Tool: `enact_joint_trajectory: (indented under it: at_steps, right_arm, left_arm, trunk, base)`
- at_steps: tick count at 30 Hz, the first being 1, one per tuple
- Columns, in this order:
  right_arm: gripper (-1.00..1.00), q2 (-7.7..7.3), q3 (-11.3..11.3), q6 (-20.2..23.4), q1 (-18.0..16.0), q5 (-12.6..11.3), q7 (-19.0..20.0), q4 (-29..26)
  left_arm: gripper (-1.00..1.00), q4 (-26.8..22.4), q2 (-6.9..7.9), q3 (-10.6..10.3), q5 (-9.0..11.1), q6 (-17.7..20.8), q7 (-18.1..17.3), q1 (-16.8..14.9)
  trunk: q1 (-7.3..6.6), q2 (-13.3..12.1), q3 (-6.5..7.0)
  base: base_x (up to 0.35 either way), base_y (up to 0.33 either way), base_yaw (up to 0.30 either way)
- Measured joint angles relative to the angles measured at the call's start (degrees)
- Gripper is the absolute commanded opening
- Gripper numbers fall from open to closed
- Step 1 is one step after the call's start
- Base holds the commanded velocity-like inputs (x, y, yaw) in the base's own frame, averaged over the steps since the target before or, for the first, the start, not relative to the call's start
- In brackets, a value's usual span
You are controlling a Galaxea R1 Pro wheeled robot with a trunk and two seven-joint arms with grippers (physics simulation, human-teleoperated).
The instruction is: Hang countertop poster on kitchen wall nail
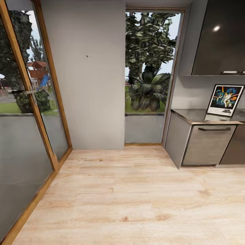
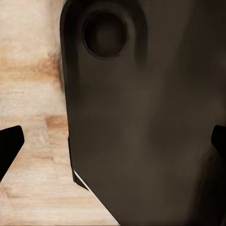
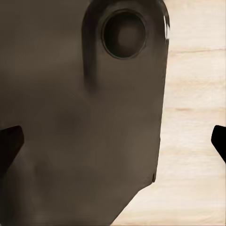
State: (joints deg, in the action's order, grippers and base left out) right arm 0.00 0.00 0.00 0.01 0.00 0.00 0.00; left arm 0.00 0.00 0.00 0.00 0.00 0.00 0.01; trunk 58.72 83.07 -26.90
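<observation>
Both jaws stand apart, as far as the wrist views let me judge: in each one the dark tips sit at the two opposite edges of the picture with nothing between them, so the left gripper (image 2: 113, 146) and the right gripper (image 3: 113, 143) hold nothing and hang over the wood floor (image 1: 129, 204), with a dark part of the robot's body close before each camera. From the head view, the poster (image 1: 225, 100) stands on the countertop (image 1: 190, 115), leaning back against the wall under the dark upper cabinet (image 1: 221, 37). One wall nail (image 1: 87, 56) shows as a small dot on the grey wall panel (image 1: 85, 85), well to the left of the poster and higher than it, between the glass door (image 1: 30, 102) and the window (image 1: 149, 68). I judge the poster to be light, flat and stiff, with a thin frame that is probably smooth and may slip on the glossy countertop. A hold on one side edge of the frame, near the upper half, seems best, so that the top stays free for the nail.
</observation>
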Motion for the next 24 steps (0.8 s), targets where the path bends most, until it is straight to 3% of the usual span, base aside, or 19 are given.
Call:
enact_joint_trajectory:
  at_steps: [6, 15, 22, 23, 24]
  right_arm:
    - [1.0, 0.35, -0.4, 0.1, 0.0, 0.1, 0.0, -0.1]
    - [1.0, 0.33, -0.4, 0.1, 0.0, 0.1, 0.0, -0.1]
    - [1.0, -1.91, -0.2, -1.9, -2.3, 0.3, -0.2, -2.5]
    - [1.0, -5.13, -0.2, -8.7, -3.2, 0.3, -0.2, -7.9]
    - [1.0, -6.36, -0.4, -9.1, -6.2, 0.3, -0.2, -21.4]
  left_arm:
    - [1.0, -1.3, -1.44, -0.1, 0.1, 0.2, -0.4, 1.6]
    - [1.0, -1.3, -1.44, -0.1, 0.1, 0.2, -0.4, 1.5]
    - [1.0, -3.5, -0.83, 0.3, -0.4, 0.2, -0.1, 1.3]
    - [1.0, -7.3, -0.77, 0.4, -0.4, 0.2, -0.1, 1.3]
    - [1.0, -15.4, -0.63, 0.4, -0.3, 0.2, -0.2, 1.3]
  trunk:
    - [0.0, 0.0, 0.0]
    - [0.0, 0.0, 0.01]
    - [0.0, 0.0, 0.02]
    - [0.0, 0.0, 0.0]
    - [0.0, 0.0, 0.01]
  base:
    - [0.0, 0.0, 0.0]
    - [0.0, 0.0, 0.0]
    - [0.0, 0.0, 0.0]
    - [0.0, 0.0, 0.0]
    - [0.0, 0.0, 0.0]
